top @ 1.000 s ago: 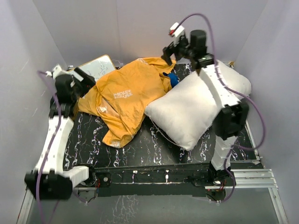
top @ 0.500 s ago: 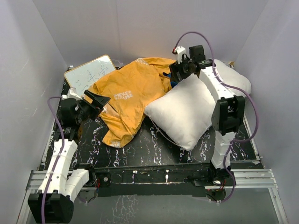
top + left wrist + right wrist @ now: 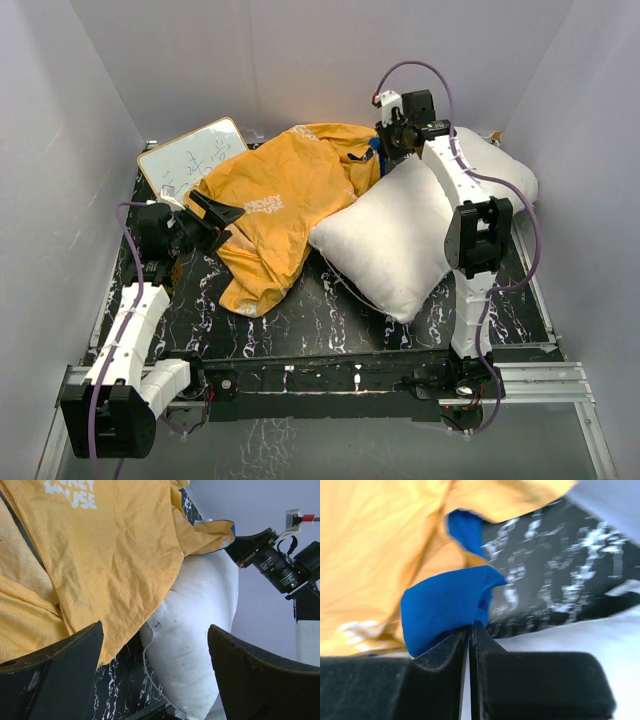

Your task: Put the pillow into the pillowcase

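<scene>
Right gripper (image 3: 470, 630) is pressed together, pinching a blue fold of the pillowcase (image 3: 280, 190) beside the pillow (image 3: 390, 240). Left gripper (image 3: 154, 630) is spread.

Right end effector (image 3: 470, 635) at 6 o'clock, jaws pressed together on a blue fold of the pillowcase (image 3: 380, 545) — its orange-yellow face filling 9 to 12 o'clock, black marbled counter (image 3: 560, 575) at 2 o'clock, white pillow (image 3: 610, 630) at 4 o'clock

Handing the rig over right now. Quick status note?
Left end effector: open, empty, by the left edge of the floppy orange-yellow cloth pillowcase.
Right end effector: shut on a blue fold at the pillowcase's far right.
Plump white fabric pillow: wholly outside, on the black marbled table.
Done: one grip on the cloth. Left: open the mouth, insert the pillow.
</scene>
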`<state>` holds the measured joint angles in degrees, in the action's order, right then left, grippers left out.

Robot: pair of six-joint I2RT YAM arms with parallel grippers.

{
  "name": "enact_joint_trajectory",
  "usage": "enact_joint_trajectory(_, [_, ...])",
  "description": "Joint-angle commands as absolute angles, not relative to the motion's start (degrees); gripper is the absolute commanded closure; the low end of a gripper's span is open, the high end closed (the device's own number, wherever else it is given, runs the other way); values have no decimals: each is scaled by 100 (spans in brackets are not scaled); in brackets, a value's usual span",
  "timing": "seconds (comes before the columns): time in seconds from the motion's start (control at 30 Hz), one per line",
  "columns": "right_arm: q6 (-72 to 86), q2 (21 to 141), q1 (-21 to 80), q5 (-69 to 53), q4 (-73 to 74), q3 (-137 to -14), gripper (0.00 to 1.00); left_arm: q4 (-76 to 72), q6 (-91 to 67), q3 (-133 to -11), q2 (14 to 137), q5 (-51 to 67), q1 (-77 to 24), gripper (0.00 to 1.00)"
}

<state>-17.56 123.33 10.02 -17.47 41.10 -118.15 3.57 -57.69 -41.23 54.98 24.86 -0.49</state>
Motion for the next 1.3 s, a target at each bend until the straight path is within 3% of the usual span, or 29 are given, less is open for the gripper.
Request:
enact_joint_trajectory(0.0, [-1839, 12531, 507, -384, 3227, -12715, 92, 399, -5713, -4138, 5536, 2600, -56, 18])
enact_joint_trajectory(0.2, [-2163, 12480, -185, 138, 2789, -12854, 92, 434, -5615, -4230, 5691, 2566, -61, 18])
enact_joint_trajectory(0.37, [-2392, 12201, -450, 421, 2236, -12098, 92, 483, -5507, -4423, 5878, 2623, -62, 18])
enact_joint_trajectory(0.4, [-2429, 12073, -475, 378, 2067, -11869, 87, 506, -5475, -4481, 5920, 2647, -63, 18])
enact_joint_trajectory(0.57, [-2331, 11493, -545, -373, 2170, -11413, 42, 659, -5341, -4684, 6016, 2738, -62, 18])
enact_joint_trajectory(0.67, [-2527, 10821, -572, -2090, 2534, -11105, 16, 762, -5295, -4699, 5988, 2776, -66, 18])
enact_joint_trajectory(0.77, [-3357, 10087, -545, -4539, 3273, -10768, 1, 946, -5209, -4662, 5983, 2733, -76, 18])
enact_joint_trajectory(0.9, [-3999, 8977, -441, -6019, 3813, -10013, 1, 1272, -5056, -4642, 6135, 2619, -177, 21])
enact_joint_trajectory(1.03, [-5093, 8251, -225, -6598, 4848, -9408, 1, 1124, -5099, -4622, 6409, 2411, -583, 23])
enact_joint_trajectory(1.13, [-6185, 7964, 476, -5863, 6000, -8992, 1, 996, -5032, -4688, 6749, 1983, -986, 23])
enact_joint_trajectory(1.27, [-5293, 7572, 1192, -4359, 5208, -7908, 1, 1102, -4791, -4878, 7490, 1415, -1103, 29])
